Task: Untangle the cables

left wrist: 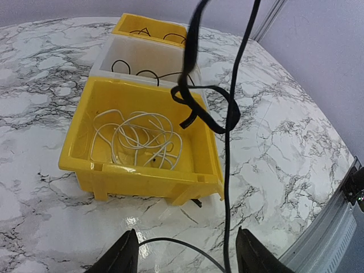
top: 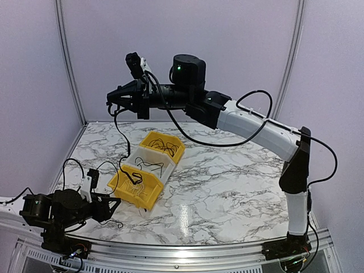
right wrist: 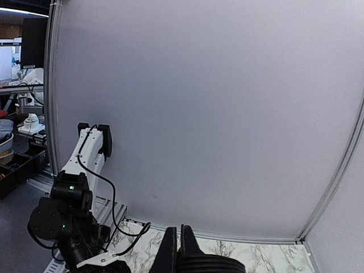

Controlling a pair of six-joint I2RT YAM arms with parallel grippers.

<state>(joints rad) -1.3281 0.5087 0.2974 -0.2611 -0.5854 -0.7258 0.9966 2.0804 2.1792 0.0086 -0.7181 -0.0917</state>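
Toward the counter's [top: 227, 187] left edge, a white cable [left wrist: 139, 139] lies in the nearest yellow bin [left wrist: 142, 176] of three. Raised right fingers [top: 114, 99] pinch a knotted black cable [left wrist: 231, 116] dangling over it; low left fingers [top: 111, 207] stand parted near the left front corner.

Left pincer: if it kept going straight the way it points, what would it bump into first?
Probably the black cable dangling just ahead of the left pincer, between its open jaws, though depth is unclear. Behind it stands the yellow bin of white cables.

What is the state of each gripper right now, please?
Left gripper: open, holding nothing.
Right gripper: shut on the black cable hanging from it.
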